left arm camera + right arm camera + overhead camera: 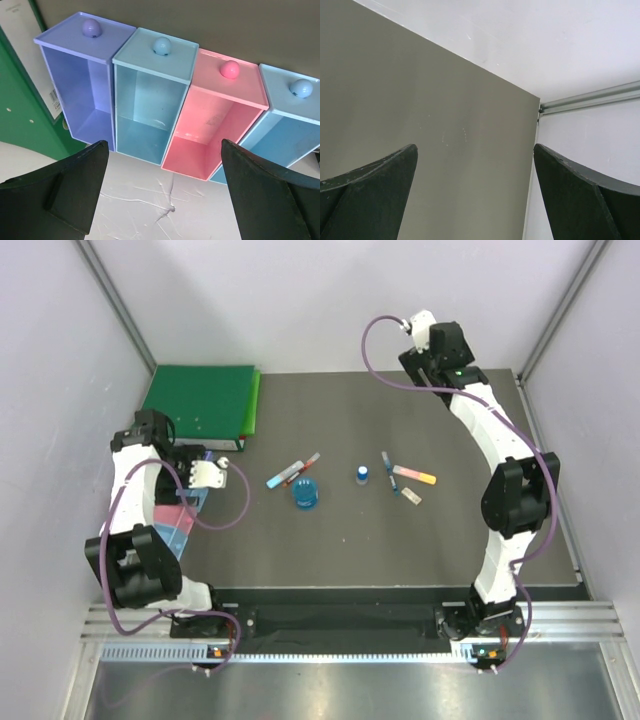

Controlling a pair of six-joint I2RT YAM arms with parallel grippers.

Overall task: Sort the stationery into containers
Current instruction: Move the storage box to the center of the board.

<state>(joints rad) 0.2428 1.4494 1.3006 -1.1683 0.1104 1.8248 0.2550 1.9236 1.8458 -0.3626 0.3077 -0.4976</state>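
Observation:
The stationery lies mid-table: red-blue pens (pixel 293 472), a round blue reel (pixel 306 493), a small blue-white bottle (pixel 361 475), a dark blue pen (pixel 386 464), an orange-pink marker (pixel 414 475) and a pale block (pixel 411 496). The containers (pixel 178 520) sit at the left edge, under my left arm. The left wrist view shows them as purple (pixel 75 90), light blue (pixel 150 95), pink (pixel 210 125) and light blue (pixel 290 130) bins, with nothing inside. My left gripper (pixel 165 190) stands open just before them, holding nothing. My right gripper (pixel 475 195) is open and holds nothing, raised at the table's far right corner (pixel 440 345).
A big green binder (pixel 200 400) lies at the back left, right behind the bins, its edge in the left wrist view (pixel 25 115). White walls close in the table on the left, back and right. Purple cables loop off both arms.

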